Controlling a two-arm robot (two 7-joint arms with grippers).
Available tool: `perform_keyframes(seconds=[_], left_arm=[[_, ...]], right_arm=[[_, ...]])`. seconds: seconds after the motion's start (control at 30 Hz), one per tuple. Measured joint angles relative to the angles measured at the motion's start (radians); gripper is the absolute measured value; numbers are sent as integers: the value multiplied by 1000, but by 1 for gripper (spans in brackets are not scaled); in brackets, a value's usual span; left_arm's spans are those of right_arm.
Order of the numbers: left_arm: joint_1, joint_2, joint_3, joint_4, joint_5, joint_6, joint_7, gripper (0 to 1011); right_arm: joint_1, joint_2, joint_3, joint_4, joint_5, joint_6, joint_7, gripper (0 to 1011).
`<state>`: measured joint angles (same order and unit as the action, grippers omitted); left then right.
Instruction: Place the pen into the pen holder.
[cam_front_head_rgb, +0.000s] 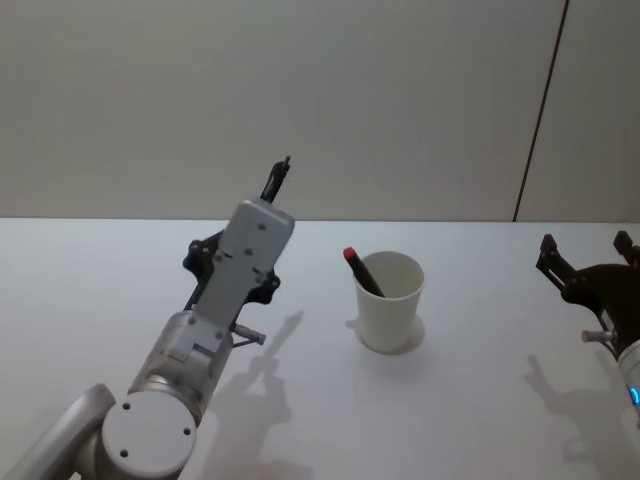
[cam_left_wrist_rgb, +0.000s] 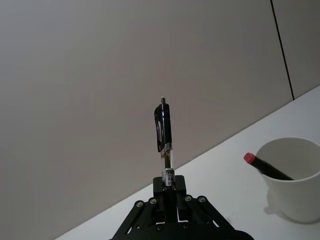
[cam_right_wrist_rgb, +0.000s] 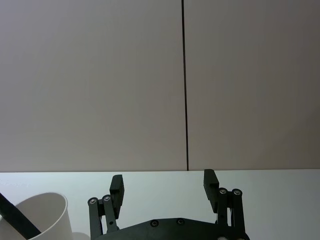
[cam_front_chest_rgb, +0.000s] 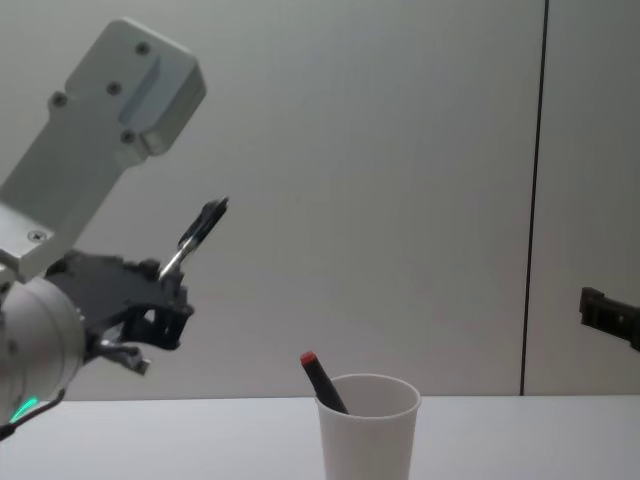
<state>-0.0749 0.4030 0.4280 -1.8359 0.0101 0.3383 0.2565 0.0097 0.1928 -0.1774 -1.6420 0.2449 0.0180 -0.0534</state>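
Head view, far L: what's there?

– Left arm, reaching fwd over the table (cam_front_head_rgb: 90, 290). The left gripper (cam_left_wrist_rgb: 169, 185) is up off the surface, jaws pinching a pen (cam_left_wrist_rgb: 164, 127) by its clear lower barrel.

Pen pos.?

– Sticks out past the fingertips, black clip end uppermost. Chest view has it tilted, top leaning toward the cup side, well above the table w/ the wall (cam_front_head_rgb: 300, 80) behind it. It's outside the cup, to the L of it and higher than the rim.

Next, middle?

– White paper cup (cam_front_head_rgb: 390, 300), upright on the table, approx centre, btw the two arms. Apart from both grippers.

Anything in it?

– Yes, a second pen (cam_front_head_rgb: 358, 268), dark body w/ red end. Leans on the rim at the cup's L side, red end poking out above it.

And R?

– Right gripper (cam_right_wrist_rgb: 163, 180), near the R edge, well apart from the cup. Jaws spread wide. Head view alone doesn't settle whether it touches the table; chest view shows it raised, so it hovers.

Bg?

– Plain wall, w/ one thin dark vertical seam (cam_front_head_rgb: 540, 110) R of the cup.
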Motion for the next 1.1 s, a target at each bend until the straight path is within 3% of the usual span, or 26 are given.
perform_keyframes(seconds=[0.17, 0.43, 1.1], left_arm=[[-5, -5, 7, 20, 61, -96, -30, 142], [-20, -10, 8, 56, 97, -222, -94, 142], [-91, -34, -5, 197, 85, -546, -316, 142]], right_arm=[[0, 0, 0, 0, 0, 0, 0, 1001], [0, 0, 0, 0, 0, 0, 0, 1001], [0, 0, 0, 0, 0, 0, 0, 1001]])
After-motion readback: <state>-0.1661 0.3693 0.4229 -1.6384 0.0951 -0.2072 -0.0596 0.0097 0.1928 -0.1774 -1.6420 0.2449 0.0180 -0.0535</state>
